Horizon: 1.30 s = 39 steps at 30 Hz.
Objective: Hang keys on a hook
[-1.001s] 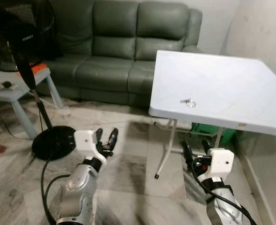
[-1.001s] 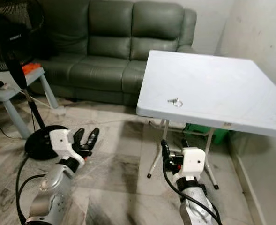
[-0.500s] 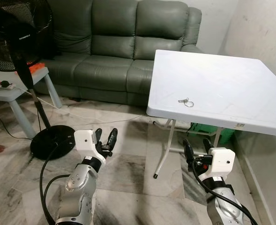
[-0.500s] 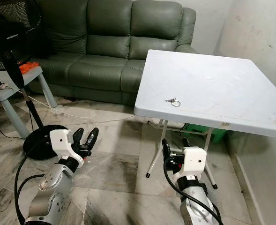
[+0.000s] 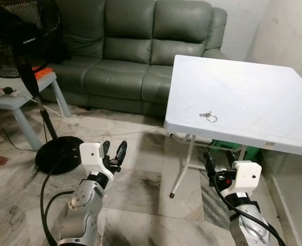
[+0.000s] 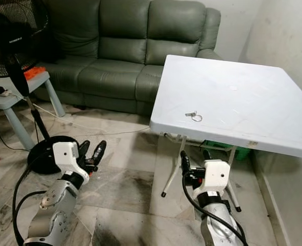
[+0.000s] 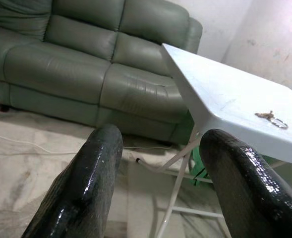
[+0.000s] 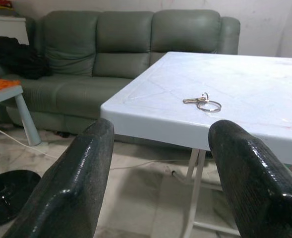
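Keys (image 5: 208, 116) lie on the white folding table (image 5: 253, 97) near its front-left edge, untouched; both grippers hang just above table height in front of the robot, well short of them. Left gripper (image 5: 113, 152) and right gripper (image 5: 218, 163) each hold their 2 fingers spread wide and empty; the right one sits nearer, so a good approach closes on the table squarely, then keeps that arm above the tabletop before reaching down over the ring.
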### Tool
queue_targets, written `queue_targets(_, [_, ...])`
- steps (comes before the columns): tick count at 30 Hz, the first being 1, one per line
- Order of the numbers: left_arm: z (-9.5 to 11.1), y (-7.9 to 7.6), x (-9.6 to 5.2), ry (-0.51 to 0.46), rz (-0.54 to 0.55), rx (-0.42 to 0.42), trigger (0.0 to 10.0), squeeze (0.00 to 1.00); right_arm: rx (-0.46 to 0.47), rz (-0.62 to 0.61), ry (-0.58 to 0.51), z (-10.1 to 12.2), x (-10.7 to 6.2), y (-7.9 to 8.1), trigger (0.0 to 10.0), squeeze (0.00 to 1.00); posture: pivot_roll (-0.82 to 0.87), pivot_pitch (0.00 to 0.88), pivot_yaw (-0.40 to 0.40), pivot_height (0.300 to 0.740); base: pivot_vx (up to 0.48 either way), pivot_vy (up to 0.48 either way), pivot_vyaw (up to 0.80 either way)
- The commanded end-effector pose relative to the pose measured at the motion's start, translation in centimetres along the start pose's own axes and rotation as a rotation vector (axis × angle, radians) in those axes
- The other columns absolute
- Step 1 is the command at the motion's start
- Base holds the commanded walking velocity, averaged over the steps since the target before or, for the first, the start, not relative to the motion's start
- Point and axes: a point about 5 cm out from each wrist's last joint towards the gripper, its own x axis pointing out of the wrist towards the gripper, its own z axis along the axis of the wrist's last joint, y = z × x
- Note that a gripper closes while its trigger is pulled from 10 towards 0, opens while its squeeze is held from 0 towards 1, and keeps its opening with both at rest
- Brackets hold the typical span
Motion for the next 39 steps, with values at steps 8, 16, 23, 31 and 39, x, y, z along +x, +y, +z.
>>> queue_targets(8, [0.08, -0.46, 0.12, 0.002, -0.018, -0.004, 10.0, 0.0, 0.001, 0.0, -0.009, 0.33, -0.01, 0.03, 10.0, 0.0, -0.05, 0.0, -0.038, 0.74, 0.323, 0.0, 0.0])
queue_targets(16, [-0.02, -0.46, 0.09, 0.003, -0.016, -0.007, 10.0, 0.0, 0.002, 0.005, -0.01, 0.28, 0.01, 0.08, 10.0, 0.0, -0.05, 0.0, -0.04, 0.74, 0.334, 0.0, 0.0])
queue_targets(23, [0.0, -0.59, 0.15, 0.001, -0.016, -0.011, 10.0, 0.0, 0.002, 0.011, -0.009, 0.27, 0.04, 0.13, 10.0, 0.0, -0.05, 0.0, -0.04, 0.74, 0.332, 0.0, 0.0])
queue_targets(31, [-0.05, -0.66, 0.17, 0.001, -0.014, -0.016, 10.0, 0.0, 0.002, 0.019, -0.01, 0.31, 0.11, 0.2, 10.0, 0.0, -0.05, 0.0, -0.044, 0.74, 0.323, 0.0, 0.0])
queue_targets(39, [-0.07, -0.76, 0.23, 0.001, -0.016, -0.02, 10.0, 0.0, 0.002, 0.021, -0.01, 0.32, 0.09, 0.18, 10.0, 0.0, -0.05, 0.0, -0.046, 0.74, 0.316, 0.0, 0.0])
